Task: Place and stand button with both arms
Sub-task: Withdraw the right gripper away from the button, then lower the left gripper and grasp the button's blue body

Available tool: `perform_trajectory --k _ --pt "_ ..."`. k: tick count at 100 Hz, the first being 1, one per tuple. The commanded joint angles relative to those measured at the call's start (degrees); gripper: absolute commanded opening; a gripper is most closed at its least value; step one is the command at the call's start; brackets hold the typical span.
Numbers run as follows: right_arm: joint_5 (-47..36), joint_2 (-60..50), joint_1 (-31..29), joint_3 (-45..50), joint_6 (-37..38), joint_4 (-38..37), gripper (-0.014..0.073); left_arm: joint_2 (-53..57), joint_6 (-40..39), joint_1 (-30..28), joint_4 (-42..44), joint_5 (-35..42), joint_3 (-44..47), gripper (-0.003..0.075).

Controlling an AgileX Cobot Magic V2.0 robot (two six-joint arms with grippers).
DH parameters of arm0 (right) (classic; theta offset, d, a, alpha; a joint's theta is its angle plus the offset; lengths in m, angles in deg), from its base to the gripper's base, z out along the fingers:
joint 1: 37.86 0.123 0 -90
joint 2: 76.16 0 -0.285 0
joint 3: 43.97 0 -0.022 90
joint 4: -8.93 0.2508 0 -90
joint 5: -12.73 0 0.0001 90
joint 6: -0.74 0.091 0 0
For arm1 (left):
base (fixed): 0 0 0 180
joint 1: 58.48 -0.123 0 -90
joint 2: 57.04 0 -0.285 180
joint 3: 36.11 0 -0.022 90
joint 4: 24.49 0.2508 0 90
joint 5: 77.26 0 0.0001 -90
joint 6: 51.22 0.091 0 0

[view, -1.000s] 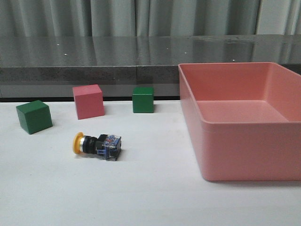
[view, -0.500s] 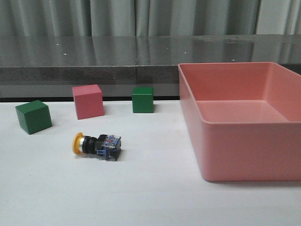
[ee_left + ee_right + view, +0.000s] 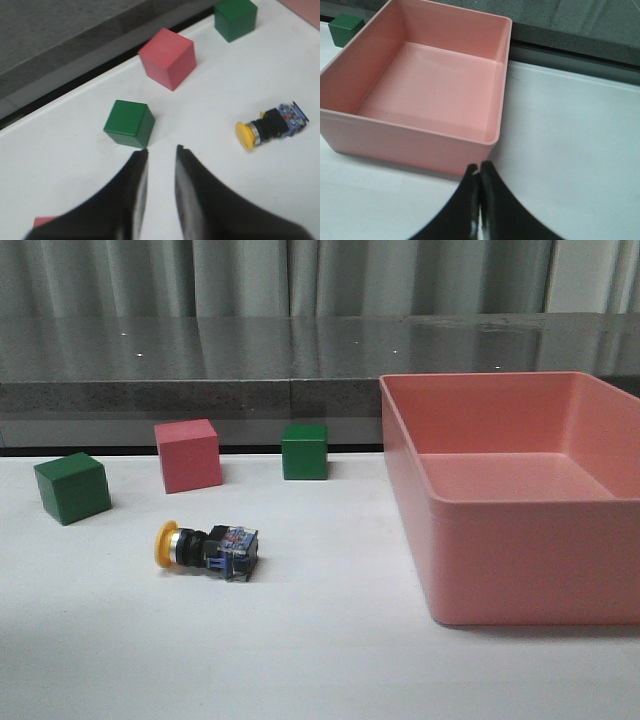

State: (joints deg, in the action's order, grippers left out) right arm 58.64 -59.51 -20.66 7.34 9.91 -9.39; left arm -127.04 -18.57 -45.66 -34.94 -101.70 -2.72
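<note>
The button point(image 3: 207, 548) lies on its side on the white table, yellow cap to the left, blue and clear base to the right. It also shows in the left wrist view point(image 3: 271, 126). My left gripper point(image 3: 161, 150) is open and empty, hovering above the table near a green cube point(image 3: 129, 123), apart from the button. My right gripper point(image 3: 480, 167) is shut and empty, just outside the near corner of the pink bin point(image 3: 485, 141). Neither arm shows in the front view.
A green cube point(image 3: 72, 488) sits at the left, a pink cube point(image 3: 188, 455) and another green cube point(image 3: 304, 451) behind the button. The large pink bin point(image 3: 500, 560) fills the right side. A dark counter runs along the back edge of the table.
</note>
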Motion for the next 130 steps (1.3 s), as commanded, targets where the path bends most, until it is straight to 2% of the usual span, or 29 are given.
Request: perform_trajectory --k 1,7,10,18,33,56,86,99,119,130 --pt "-4.49 0.68 -0.44 -1.37 0.19 -1.84 -0.0060 -4.62 5.98 2.88 -0.55 3.01 -3.96 0.0401" --pt "-4.49 0.68 -0.44 -1.37 0.19 -1.84 -0.0060 -8.63 9.17 4.57 -0.55 4.11 -4.46 0.0546" --pt "-4.49 0.68 -0.44 -1.37 0.19 -1.84 -0.0060 -10.27 9.89 5.47 -0.55 5.81 -4.54 0.0593" --pt "-4.49 0.68 -0.44 -1.37 0.19 -1.84 -0.0060 -14.66 11.06 6.98 -0.55 9.27 -4.54 0.0656" --pt "-4.49 0.68 -0.44 -1.37 0.19 -1.84 -0.0060 -22.28 14.19 8.91 -0.55 12.95 -4.54 0.0655" --pt "-4.49 0.68 -0.44 -1.37 0.19 -1.84 -0.0060 -30.12 17.87 10.52 -3.50 12.30 -5.57 0.0655" --pt "-4.49 0.68 -0.44 -1.37 0.19 -1.84 -0.0060 -33.54 45.45 10.58 -28.77 3.80 -10.50 0.0649" --pt "-4.49 0.68 -0.44 -1.37 0.19 -1.84 -0.0060 -36.00 54.32 9.96 -34.77 0.42 -12.46 0.0635" --pt "-4.48 0.68 -0.44 -1.17 0.19 -1.84 -0.0060 -39.31 56.92 9.96 -35.09 -0.25 -14.31 0.0587" --pt "-4.48 0.68 -0.44 -1.17 0.19 -1.84 -0.0060 -41.35 57.55 9.22 -35.09 -0.03 -14.58 0.0585"
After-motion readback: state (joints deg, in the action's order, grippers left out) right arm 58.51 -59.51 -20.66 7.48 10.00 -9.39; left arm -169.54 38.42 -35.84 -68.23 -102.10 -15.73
